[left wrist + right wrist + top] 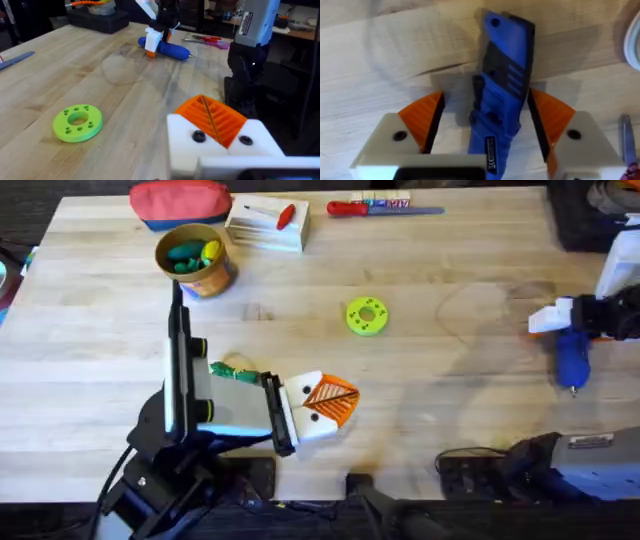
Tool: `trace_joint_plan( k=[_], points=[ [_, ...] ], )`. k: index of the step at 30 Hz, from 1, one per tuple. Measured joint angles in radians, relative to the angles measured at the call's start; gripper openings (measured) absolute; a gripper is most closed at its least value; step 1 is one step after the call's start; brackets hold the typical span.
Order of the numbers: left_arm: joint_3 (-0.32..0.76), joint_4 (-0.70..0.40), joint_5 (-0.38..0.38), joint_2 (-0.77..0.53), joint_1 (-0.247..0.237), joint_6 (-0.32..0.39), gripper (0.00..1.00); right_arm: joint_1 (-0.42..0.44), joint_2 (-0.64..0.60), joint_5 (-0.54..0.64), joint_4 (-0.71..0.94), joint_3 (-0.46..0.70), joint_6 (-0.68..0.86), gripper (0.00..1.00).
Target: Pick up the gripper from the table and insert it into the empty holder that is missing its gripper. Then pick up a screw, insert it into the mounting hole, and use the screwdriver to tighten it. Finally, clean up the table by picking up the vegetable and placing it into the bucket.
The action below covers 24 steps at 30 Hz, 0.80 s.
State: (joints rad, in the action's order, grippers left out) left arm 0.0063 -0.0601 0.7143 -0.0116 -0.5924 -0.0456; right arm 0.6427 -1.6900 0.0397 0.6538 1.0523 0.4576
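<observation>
Blue screwdriver [572, 358] lies at the counter's [450, 410] right edge, the right gripper [487, 125] spread wide astride it without touching. Left gripper [322, 402], lower centre, looks pressed together, empty. Vegetable [235, 373] lies beside it.

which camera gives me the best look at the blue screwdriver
The right wrist view: the blue screwdriver lies close up between the right claw pads, its black grip plain to see. The overhead view shows it small at the table's right edge under the claw. The left wrist view shows it far off across the table.
</observation>
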Motion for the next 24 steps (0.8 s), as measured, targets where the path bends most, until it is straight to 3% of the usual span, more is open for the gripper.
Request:
trace_joint_plan(
  k=[24],
  points=[
    [0.0, 0.0, 0.0, 0.0, 0.0, 0.0, 0.007, 0.035, -0.026, -0.104, -0.112, 0.0, -0.035, 0.987]
  ],
)
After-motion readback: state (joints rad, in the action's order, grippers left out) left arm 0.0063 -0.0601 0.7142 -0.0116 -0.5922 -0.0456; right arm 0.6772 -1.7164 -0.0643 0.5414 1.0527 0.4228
